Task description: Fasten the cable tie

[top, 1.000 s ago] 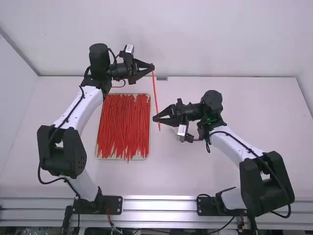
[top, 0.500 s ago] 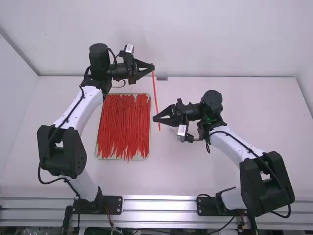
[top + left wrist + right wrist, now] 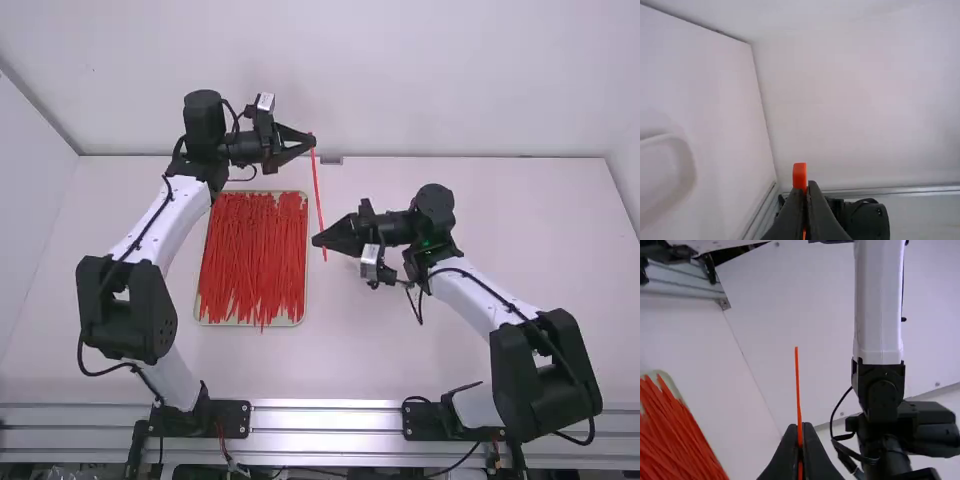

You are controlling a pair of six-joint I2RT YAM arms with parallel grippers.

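Note:
A single red cable tie (image 3: 318, 195) hangs upright in the air to the right of the tray. My left gripper (image 3: 311, 139) is shut on its top end; in the left wrist view the tie's orange head (image 3: 799, 175) pokes out above the closed fingertips (image 3: 805, 192). My right gripper (image 3: 318, 240) is shut on the tie's lower part, near the tail. From the right wrist the red strip (image 3: 797, 385) rises straight out of the closed right gripper (image 3: 800, 432).
A shallow tray (image 3: 286, 322) holding many red cable ties (image 3: 250, 255) lies at the left of the middle, beneath the left arm. The left arm (image 3: 879, 315) stands behind the tie in the right wrist view. Bare white table lies to the right.
My right gripper's fingers, shut on the tie's lower part before, have stayed shut on it. The left gripper and the tie have stayed in place.

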